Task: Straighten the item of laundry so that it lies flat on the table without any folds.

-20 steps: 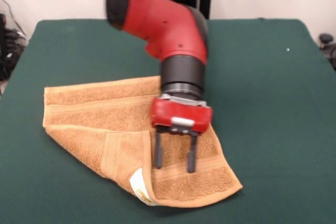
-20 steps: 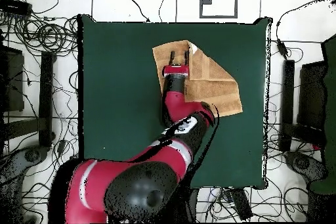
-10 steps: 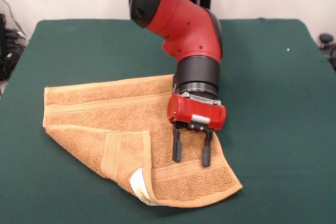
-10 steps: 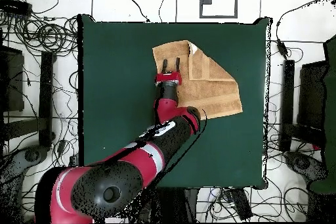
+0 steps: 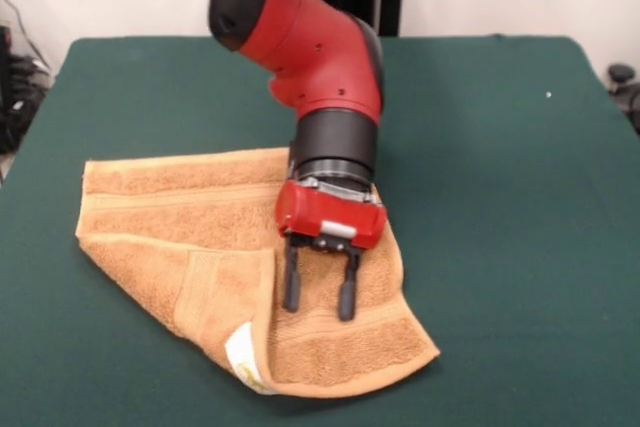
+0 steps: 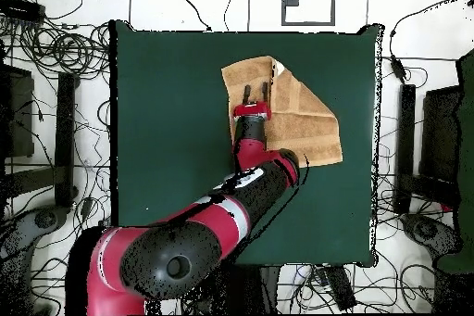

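The item of laundry [image 5: 190,217], an orange-tan towel, lies on the green table [image 5: 500,147] with its near-left corner folded over onto itself. That flap [image 5: 225,292] shows a ribbed band, and a white tag [image 5: 240,352] sits at its near edge. My gripper [image 5: 318,292] points mostly level over the towel's middle, just right of the flap's edge. It is open, with its two dark fingers [image 5: 292,282] apart and their tips at the cloth. From above, the gripper [image 6: 252,99] is over the left part of the towel [image 6: 301,118] on the table [image 6: 167,99].
The towel's near corner [image 5: 425,355] lies close to the table's front edge. Green cloth stretches wide to the right and behind. Cables and stands [image 6: 56,99] ring the table in the overhead view. A dark object [image 5: 622,77] sits off the table's right edge.
The gripper swung right, then back left, staying open. The towel has shifted slightly left in the front view, and its fold remains.
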{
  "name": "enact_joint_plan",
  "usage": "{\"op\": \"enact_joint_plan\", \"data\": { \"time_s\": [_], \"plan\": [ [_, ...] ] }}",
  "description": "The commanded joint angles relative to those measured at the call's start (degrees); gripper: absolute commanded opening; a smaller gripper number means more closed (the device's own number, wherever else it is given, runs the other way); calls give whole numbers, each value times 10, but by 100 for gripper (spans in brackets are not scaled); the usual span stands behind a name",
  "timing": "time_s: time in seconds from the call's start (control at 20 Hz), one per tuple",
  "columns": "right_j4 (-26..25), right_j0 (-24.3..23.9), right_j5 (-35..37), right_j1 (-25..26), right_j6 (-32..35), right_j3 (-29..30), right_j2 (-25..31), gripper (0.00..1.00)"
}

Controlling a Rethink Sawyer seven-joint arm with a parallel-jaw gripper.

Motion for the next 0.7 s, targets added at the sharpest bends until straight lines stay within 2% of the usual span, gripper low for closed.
{"op": "enact_joint_plan", "data": {
  "time_s": [0.05,0.45,0.7],
  "plan": [
    [-37,-32,42,23,48,-19,59,100],
    [-59,-41,55,17,52,-26,71,100],
    [-111,-65,90,9,94,-44,104,100]
  ]
}}
